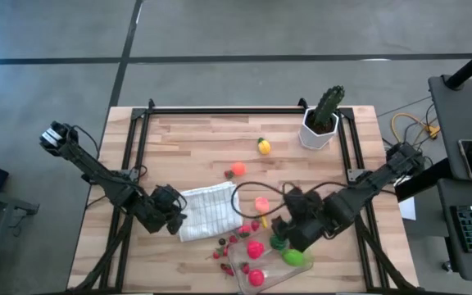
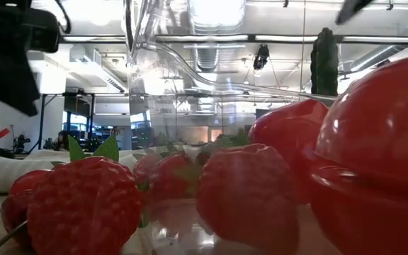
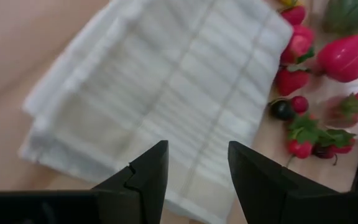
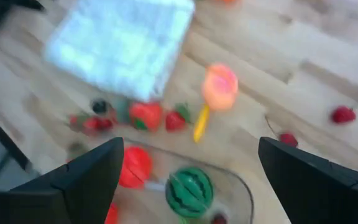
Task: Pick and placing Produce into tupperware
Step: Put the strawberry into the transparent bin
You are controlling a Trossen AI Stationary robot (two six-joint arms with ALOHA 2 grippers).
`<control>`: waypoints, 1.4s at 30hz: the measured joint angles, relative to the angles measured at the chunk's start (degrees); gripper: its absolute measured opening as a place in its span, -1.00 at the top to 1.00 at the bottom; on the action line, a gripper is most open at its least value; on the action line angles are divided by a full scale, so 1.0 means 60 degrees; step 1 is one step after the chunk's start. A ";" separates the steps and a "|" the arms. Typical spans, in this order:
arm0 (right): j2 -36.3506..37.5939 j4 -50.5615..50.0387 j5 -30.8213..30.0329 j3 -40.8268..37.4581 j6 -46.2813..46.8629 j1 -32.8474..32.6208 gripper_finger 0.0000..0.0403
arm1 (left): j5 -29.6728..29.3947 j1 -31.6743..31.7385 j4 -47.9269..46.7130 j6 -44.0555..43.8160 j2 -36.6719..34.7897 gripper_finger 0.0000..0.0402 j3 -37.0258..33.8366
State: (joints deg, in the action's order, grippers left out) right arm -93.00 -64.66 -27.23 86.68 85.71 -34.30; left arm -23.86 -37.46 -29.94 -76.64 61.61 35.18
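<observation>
Your right end effector (image 4: 188, 171) hangs wide open over the tupperware (image 4: 244, 193).
A green melon (image 4: 189, 191) lies inside; your left end effector (image 3: 197, 171), slightly parted and empty, hovers over the cloth (image 3: 160, 93).

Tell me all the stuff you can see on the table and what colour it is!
tupperware: one, clear, near front edge of table, right of the cloth
toy produce inside it: a few, red-pink pieces, a striped green one and a bright green one
small berries: several, red, on the wood between cloth and tupperware
loose produce: one yellow-orange, one orange-red, one pink-orange, mid-table
cloth: one, white checked, folded, front left of centre
cactus: one, dark green, in a white pot, back right
table: one, light wood
left gripper: dark, over the cloth, slightly open, empty
right gripper: dark, over the tupperware, open, empty
</observation>
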 joint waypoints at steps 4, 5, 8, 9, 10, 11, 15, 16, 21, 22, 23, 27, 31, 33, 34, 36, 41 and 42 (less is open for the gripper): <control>0.0258 0.0020 -0.0495 0.0245 0.0069 0.0098 -0.80 | -0.0029 0.0643 0.0004 0.1393 -0.0487 0.24 0.0000; 0.0294 0.0007 -0.0506 0.0260 0.0219 0.0143 -0.80 | -0.0036 0.0891 0.0008 0.1713 -0.0642 0.24 0.0000; 0.0312 -0.0304 -0.0498 0.0254 0.1020 0.0333 -0.80 | -0.0027 0.1766 0.0229 0.2711 -0.1061 0.24 0.0000; 0.0312 -0.0417 -0.0495 0.0254 0.1269 0.0408 -0.80 | 0.0011 0.2068 0.0304 0.3012 -0.1189 0.24 0.0000; 0.0312 -0.0482 -0.0476 0.0247 0.1419 0.0464 -0.80 | 0.0138 0.2367 0.0382 0.3296 -0.1303 0.24 0.0000; 0.0312 -0.0469 -0.0404 0.0247 0.1504 0.0526 -0.80 | 0.0314 0.2655 0.0483 0.3575 -0.1422 0.24 0.0000; 0.0312 -0.0454 0.0029 0.0376 0.1715 0.0660 -0.80 | 0.1566 0.3773 0.0885 0.4732 -0.1670 0.24 0.0000; 0.0313 -0.0476 0.0024 0.0413 0.1718 0.0669 -0.80 | 0.1936 0.4048 0.1047 0.5051 -0.1670 0.24 0.0000; 0.0316 -0.0981 0.0201 0.0549 0.2495 0.0947 -0.80 | 0.3621 0.5569 0.1841 0.5851 -0.1214 0.24 0.0004; 0.0357 -0.0945 0.0335 0.0597 0.2576 0.1031 -0.80 | 0.3915 0.5800 0.1997 0.5853 -0.1078 0.24 0.0004; 0.0386 -0.0924 0.0468 0.0652 0.2525 0.1111 -0.80 | 0.4164 0.5966 0.2142 0.5856 -0.0938 0.24 0.0004; 0.0498 -0.0890 0.0598 0.0956 0.1696 0.1296 -0.80 | 0.4787 0.6314 0.2405 0.6097 -0.0370 0.24 0.0099; 0.0550 -0.1134 0.0533 0.0986 0.1186 0.1425 -0.80 | 0.4846 0.6551 0.2400 0.6626 0.0322 0.24 0.0610; 0.0582 -0.1276 0.0533 0.0983 0.1052 0.1499 -0.80 | 0.4920 0.6641 0.2412 0.6660 0.0689 0.24 0.0945; 0.0589 -0.1248 0.0533 0.0986 0.0983 0.1520 -0.80 | 0.4939 0.6669 0.2405 0.6667 0.0860 0.24 0.1115; 0.0589 -0.1153 0.0536 0.0983 0.0802 0.1526 -0.80 | 0.4962 0.6664 0.2416 0.6695 0.1151 0.24 0.1465; 0.0578 -0.1020 0.0541 0.0983 0.0742 0.1513 -0.80 | 0.4990 0.6664 0.2414 0.7147 0.1687 0.24 0.2165; 0.0570 -0.0995 0.0544 0.0982 0.0739 0.1515 -0.80 | 0.4991 0.6664 0.2393 0.7113 0.1768 0.24 0.2279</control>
State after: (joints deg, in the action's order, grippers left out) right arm -89.58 -70.63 -23.97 92.57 90.15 -25.21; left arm 6.09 2.52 -15.58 -33.96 72.22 48.86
